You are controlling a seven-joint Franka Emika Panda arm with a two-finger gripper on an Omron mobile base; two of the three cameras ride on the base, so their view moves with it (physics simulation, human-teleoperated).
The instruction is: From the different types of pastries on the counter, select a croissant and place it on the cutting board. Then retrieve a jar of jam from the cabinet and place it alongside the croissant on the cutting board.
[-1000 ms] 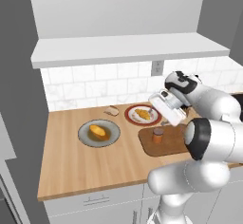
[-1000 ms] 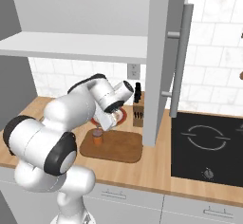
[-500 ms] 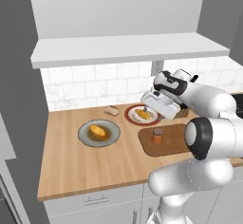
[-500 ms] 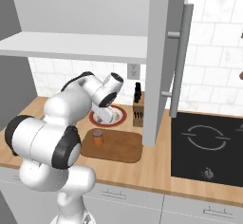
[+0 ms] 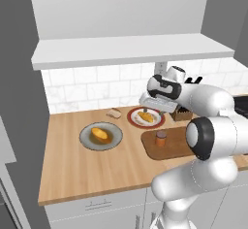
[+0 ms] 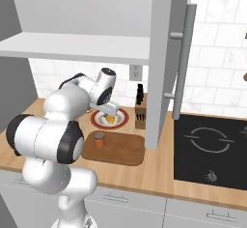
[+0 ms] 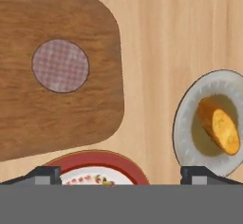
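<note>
counter [image 5: 72,165]: cutting board [image 5: 177,145] right, jar of jam [image 5: 161,138] on it | croissant [image 5: 145,117] on plate [image 5: 133,121] behind board | bun [image 5: 100,135] on plate [image 5: 87,143] left | small pastry [image 5: 114,113] behind, between plates

Jar of jam [image 7: 60,65] on cutting board [image 7: 61,118]; orange bun [image 7: 219,126] on grey plate [image 7: 186,137]; red-rimmed plate [image 7: 97,160] below.

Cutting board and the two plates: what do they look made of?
Cutting board: dark reddish wood, matte, grain lines visible. Grey plate under the orange bun: looks like dull metal or glazed ceramic, can't tell which. Red-rimmed plate: likely glazed ceramic, patterned white centre.
</note>
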